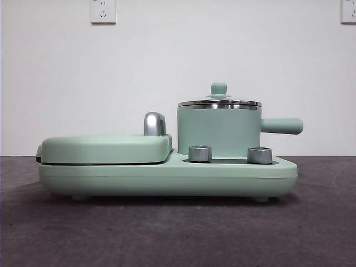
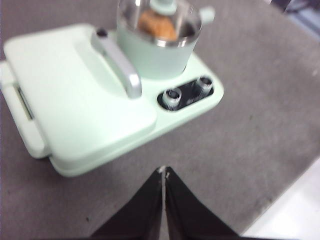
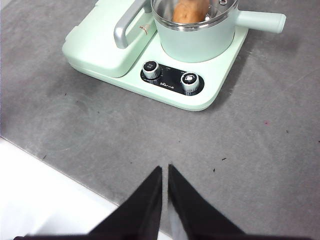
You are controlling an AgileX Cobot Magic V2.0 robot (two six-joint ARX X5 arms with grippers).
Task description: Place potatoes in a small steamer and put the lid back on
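A: How far along are we?

B: We judge it done, or nearly. The potato (image 3: 189,11) sits inside the small steamer (image 1: 218,132), orange-brown and rough-skinned, and the lid (image 1: 219,102) rests level on the steel rim, its green knob upright.

A: And our arms?

B: Both are well back from the appliance. The left gripper (image 2: 164,172) has its jaws pressed together on nothing; the right gripper (image 3: 165,170) is likewise closed and empty.

A: What about the materials?

B: The pot is a smooth matte mint cylinder with a stubby side handle. The lid is clear glass, steel-banded. Beside it lies the flat griddle cover (image 1: 105,148) with its chrome handle (image 1: 154,123), two metal knobs (image 1: 200,153) in front, all on a grey, felt-like table (image 1: 178,233).
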